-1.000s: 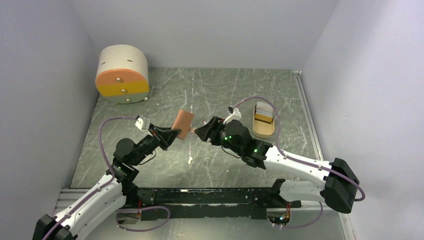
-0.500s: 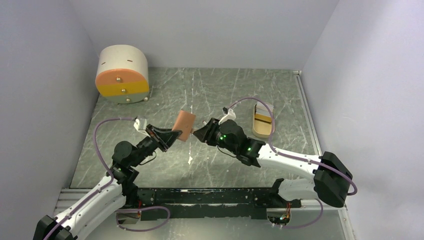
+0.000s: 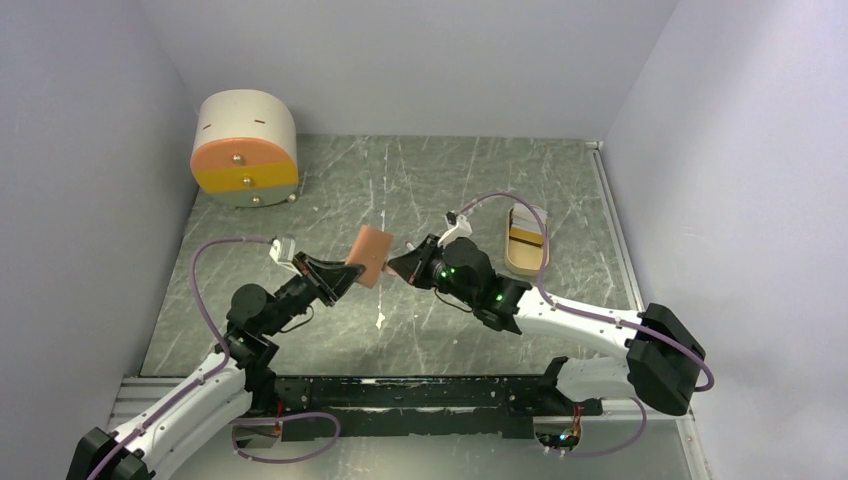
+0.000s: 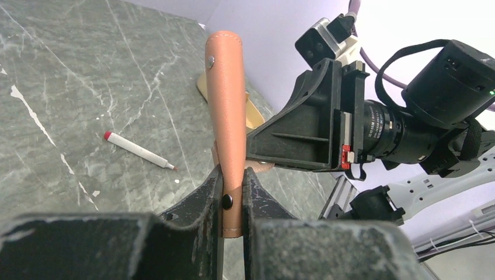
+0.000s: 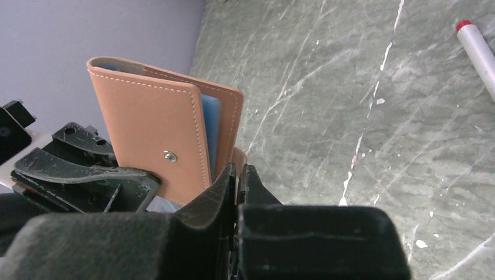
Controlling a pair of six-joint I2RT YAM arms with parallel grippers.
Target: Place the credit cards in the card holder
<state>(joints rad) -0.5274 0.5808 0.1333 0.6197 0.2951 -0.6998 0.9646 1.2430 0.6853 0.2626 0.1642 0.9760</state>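
Right wrist view alone reveals a blue card (image 5: 211, 131) inside the card holder (image 5: 149, 134), held above mid-desk (image 5: 362, 116). Left pincer (image 4: 232, 189) clamps its lower edge; right pincer (image 5: 239, 175), pressed together, pinches its flap.

The card holder (image 3: 368, 255) is a tan leather bifold with pale stitching and a little metal snap stud. It's up off the table, standing more or less upright over the middle of the surface. The left gripper (image 4: 232, 175) has its bottom edge pinched tight. The right gripper (image 5: 236, 173) is clamped on what looks like a small tan tab at the lower corner, though it's hard to be sure from this angle. The holder's cracked open a bit, with a blue card (image 5: 211, 125) tucked between the flaps. The other cards (image 3: 527, 222) stand on edge in a wooden tray (image 3: 522, 265) off to the right, well apart from the holder.
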